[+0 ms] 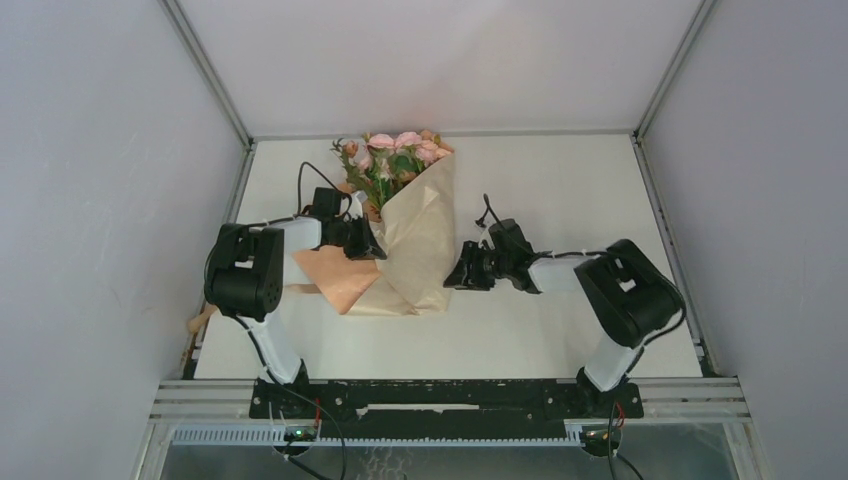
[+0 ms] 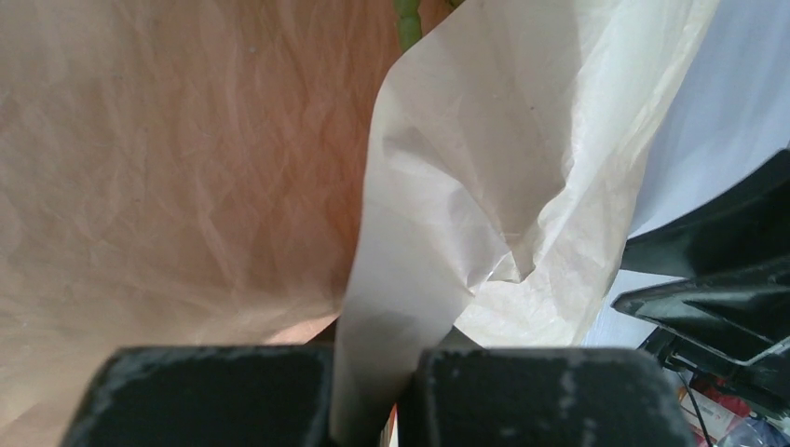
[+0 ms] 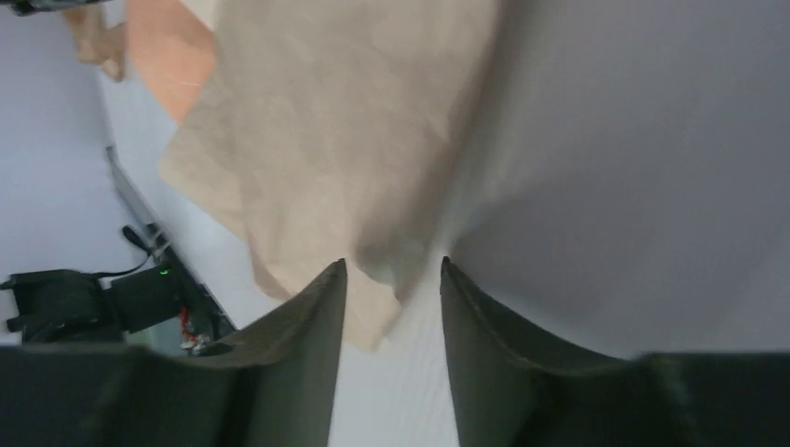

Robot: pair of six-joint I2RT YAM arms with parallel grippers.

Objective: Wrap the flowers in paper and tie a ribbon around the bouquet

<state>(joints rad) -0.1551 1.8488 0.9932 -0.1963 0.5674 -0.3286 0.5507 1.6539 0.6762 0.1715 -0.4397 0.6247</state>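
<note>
Two arms [image 1: 245, 272] [image 1: 625, 290], one paper [image 1: 420, 250], one bouquet [image 1: 395, 152]

A robot test cell in a lab is shown: a white table [image 1: 560, 200] is boxed in by plain grey wall panels [image 1: 100, 150] set in aluminium frame posts [image 1: 205, 70]. A left arm [image 1: 245, 275] and a right arm [image 1: 625, 290] are bolted to a black rail [image 1: 450, 398] at the near edge. A slotted cable duct [image 1: 400, 436] and loose wires [image 1: 335, 440] are seen below it.
</note>
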